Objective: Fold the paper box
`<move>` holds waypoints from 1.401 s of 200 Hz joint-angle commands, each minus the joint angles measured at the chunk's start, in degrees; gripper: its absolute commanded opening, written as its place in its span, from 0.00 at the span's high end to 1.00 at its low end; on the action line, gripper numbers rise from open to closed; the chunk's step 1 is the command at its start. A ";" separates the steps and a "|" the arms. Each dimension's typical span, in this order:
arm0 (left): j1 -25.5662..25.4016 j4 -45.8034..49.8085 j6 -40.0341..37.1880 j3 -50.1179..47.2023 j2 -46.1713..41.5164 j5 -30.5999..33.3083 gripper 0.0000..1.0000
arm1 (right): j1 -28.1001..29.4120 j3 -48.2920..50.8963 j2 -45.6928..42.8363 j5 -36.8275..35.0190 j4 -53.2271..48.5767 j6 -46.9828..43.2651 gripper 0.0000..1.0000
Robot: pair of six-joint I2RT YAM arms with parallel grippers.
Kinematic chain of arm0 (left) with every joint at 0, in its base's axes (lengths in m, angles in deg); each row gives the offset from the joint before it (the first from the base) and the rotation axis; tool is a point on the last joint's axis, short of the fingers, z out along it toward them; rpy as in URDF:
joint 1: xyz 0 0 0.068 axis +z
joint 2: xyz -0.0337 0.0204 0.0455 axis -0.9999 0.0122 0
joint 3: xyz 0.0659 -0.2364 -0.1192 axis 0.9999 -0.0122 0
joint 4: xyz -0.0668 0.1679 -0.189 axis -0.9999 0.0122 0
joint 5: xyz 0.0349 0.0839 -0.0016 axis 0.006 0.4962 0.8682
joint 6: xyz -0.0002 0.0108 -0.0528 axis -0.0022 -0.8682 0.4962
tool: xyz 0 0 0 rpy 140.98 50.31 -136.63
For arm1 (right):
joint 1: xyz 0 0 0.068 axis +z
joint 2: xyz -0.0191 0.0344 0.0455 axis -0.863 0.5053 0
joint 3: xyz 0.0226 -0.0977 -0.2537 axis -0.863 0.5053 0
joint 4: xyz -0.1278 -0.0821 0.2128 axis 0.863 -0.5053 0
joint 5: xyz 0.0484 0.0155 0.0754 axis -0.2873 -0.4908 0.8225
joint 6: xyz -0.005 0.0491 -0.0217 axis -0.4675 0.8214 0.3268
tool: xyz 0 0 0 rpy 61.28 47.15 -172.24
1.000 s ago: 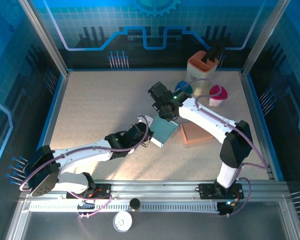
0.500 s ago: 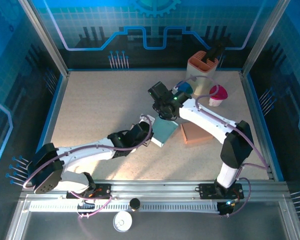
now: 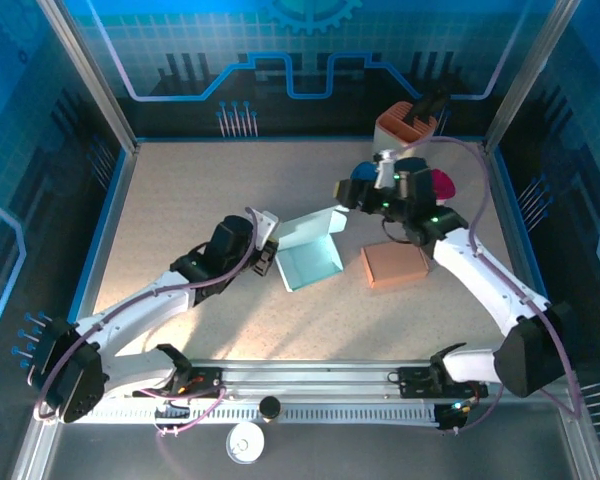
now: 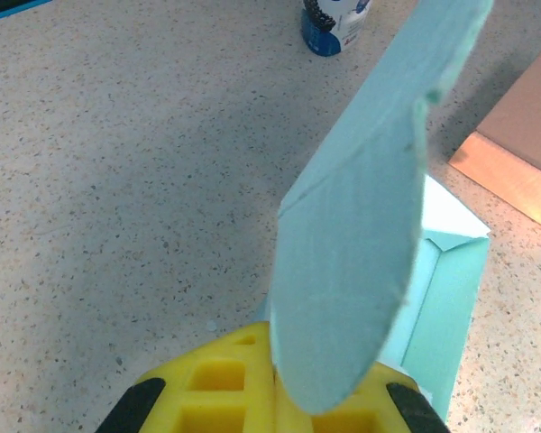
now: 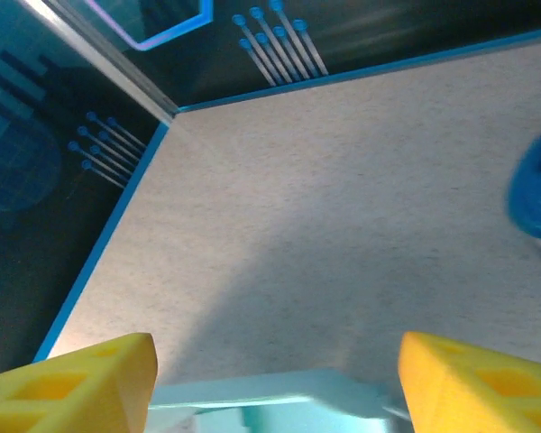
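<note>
The light teal paper box (image 3: 315, 265) lies mid-table with its lid panel (image 3: 313, 228) standing up at the far side. My left gripper (image 3: 270, 248) is at the box's left edge. In the left wrist view its yellow fingers (image 4: 216, 388) are shut on a rounded teal flap (image 4: 361, 262), with the box body (image 4: 451, 289) beyond. My right gripper (image 3: 342, 191) hovers open just past the raised lid's far right corner. In the right wrist view its yellow fingers (image 5: 81, 388) stand wide apart, and the lid's top edge (image 5: 279, 397) lies low between them, untouched.
A flat orange-brown box (image 3: 395, 265) lies right of the paper box. A blue cup (image 3: 365, 175), a pink cup (image 3: 442, 185) and an orange holder (image 3: 405, 128) stand at the back right. Blue enclosure walls ring the table (image 3: 180, 200).
My right gripper let go of the box, opened and drew back to the right. My left gripper shut on the flap and shifted left. The lid now stands raised.
</note>
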State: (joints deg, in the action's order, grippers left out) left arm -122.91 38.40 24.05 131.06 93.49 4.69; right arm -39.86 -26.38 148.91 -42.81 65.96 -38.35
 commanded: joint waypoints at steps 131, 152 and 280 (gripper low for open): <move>4.46 -8.42 -12.13 0.49 8.50 -1.99 1.00 | 0.00 3.83 13.76 11.24 -0.69 -27.58 0.26; 4.58 -8.62 -11.52 0.55 9.70 -1.99 1.00 | 0.05 6.36 12.25 8.45 1.96 -22.95 0.26; 7.59 -11.07 -9.43 -0.31 12.13 -7.15 1.00 | 0.84 9.35 14.70 4.69 4.24 -11.48 0.39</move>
State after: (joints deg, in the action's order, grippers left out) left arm -116.00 28.02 13.84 130.84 104.12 -0.38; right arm -41.04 -14.47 162.35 -37.15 73.43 -52.84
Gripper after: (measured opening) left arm 0.052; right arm 0.658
